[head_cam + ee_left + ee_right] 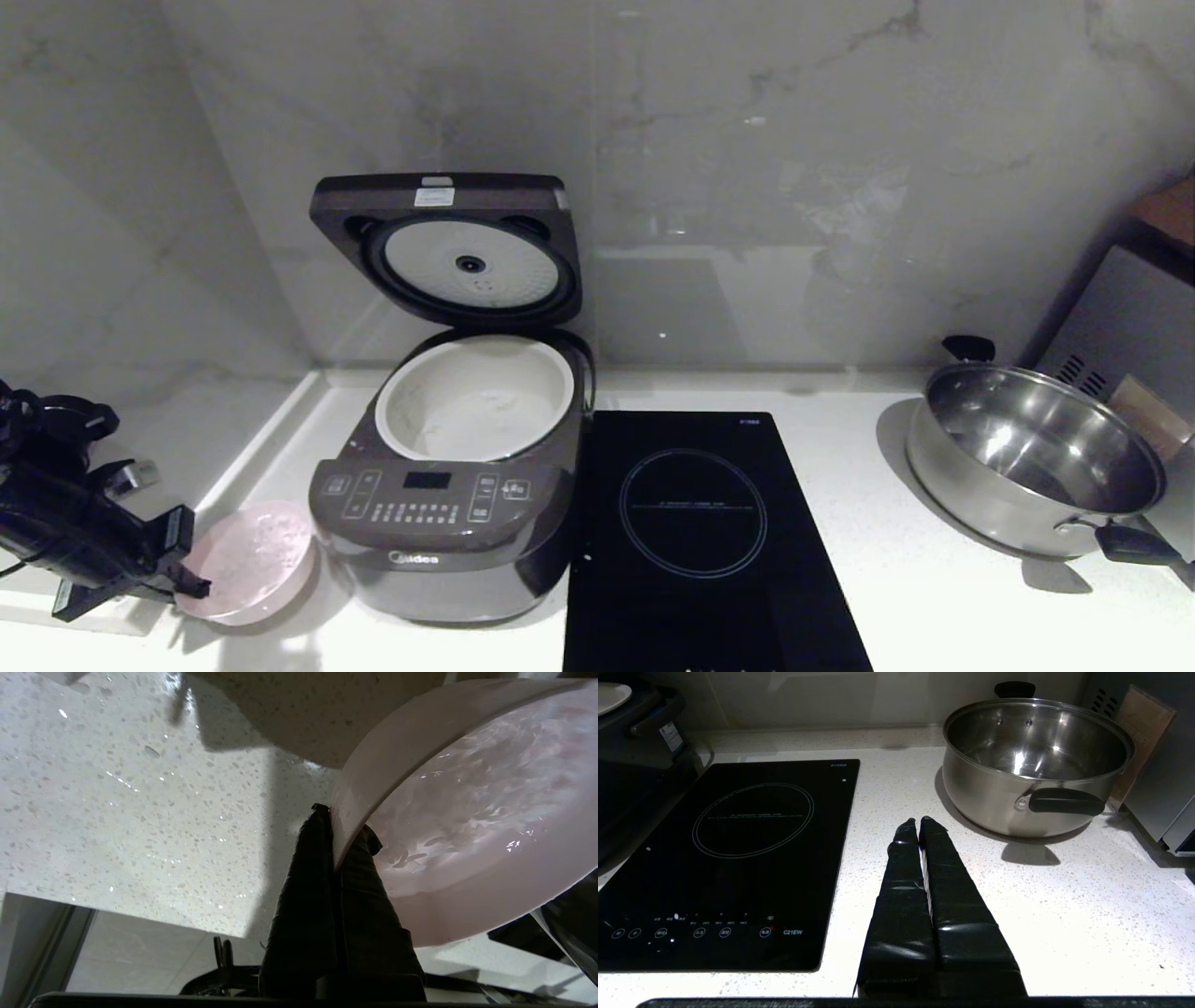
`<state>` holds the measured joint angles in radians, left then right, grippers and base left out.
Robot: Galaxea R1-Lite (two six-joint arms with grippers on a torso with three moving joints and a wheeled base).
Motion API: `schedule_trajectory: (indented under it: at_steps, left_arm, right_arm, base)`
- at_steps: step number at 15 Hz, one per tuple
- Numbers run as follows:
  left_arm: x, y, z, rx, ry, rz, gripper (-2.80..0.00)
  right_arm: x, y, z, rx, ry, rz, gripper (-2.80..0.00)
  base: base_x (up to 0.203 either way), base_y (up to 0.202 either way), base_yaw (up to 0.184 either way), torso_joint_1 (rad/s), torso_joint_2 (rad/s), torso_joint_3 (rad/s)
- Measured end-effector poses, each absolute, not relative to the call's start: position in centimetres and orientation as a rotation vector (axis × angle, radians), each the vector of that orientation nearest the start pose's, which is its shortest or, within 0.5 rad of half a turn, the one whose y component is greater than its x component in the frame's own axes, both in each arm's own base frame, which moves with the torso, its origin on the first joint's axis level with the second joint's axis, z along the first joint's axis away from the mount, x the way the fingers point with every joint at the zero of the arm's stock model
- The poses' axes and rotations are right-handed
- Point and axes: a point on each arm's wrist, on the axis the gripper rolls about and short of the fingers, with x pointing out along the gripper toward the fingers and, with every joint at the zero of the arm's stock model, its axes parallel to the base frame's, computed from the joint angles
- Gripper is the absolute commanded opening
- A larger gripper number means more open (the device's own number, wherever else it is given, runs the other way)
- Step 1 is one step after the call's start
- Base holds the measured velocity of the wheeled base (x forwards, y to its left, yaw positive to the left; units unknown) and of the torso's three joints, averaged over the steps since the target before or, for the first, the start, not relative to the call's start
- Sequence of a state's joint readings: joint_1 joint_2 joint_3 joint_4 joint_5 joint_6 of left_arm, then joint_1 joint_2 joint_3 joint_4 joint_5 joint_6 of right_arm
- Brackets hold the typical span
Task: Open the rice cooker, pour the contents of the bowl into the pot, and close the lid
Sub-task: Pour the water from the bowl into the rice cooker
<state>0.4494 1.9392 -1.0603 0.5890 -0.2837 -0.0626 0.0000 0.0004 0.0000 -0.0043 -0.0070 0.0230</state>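
While the lid (448, 245) stands open, left gripper (335, 826) pinches the bowl (250, 560).

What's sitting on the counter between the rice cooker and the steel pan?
A black induction cooktop lies between the rice cooker and the steel pan, seen in the head view.

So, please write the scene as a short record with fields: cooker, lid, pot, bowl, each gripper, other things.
rice cooker: on the white counter, left of the black induction hob
lid: raised, inner plate facing forward
pot: seated in the cooker, uncovered
bowl: pale pink, at the cooker's left front corner, rim pinched
left gripper: jaws shut on the bowl rim
right gripper: jaws shut, empty, over the counter between hob and steel pan
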Motion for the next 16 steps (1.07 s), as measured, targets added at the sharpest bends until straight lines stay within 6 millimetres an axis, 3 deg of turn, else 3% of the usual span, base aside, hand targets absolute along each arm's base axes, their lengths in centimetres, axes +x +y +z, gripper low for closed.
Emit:
schedule_trajectory:
  at_steps: [7, 16]
  left_arm:
    - [27.6, 12.5, 10.2, -0.596, 1.408, 0.167, -2.8]
    - [30.0, 11.9, 15.4, -0.558, 1.37, 0.119, -2.8]
  right_arm:
    - [-2.3, 0.0, 7.6, 0.023, -0.004, -0.006, -2.8]
    - [-2.3, 0.0, 7.6, 0.023, -0.004, -0.006, -2.8]
  base:
    - [0.0, 0.0, 0.0, 0.0, 0.0, 0.0]
    - [0.0, 0.0, 0.0, 0.0, 0.0, 0.0]
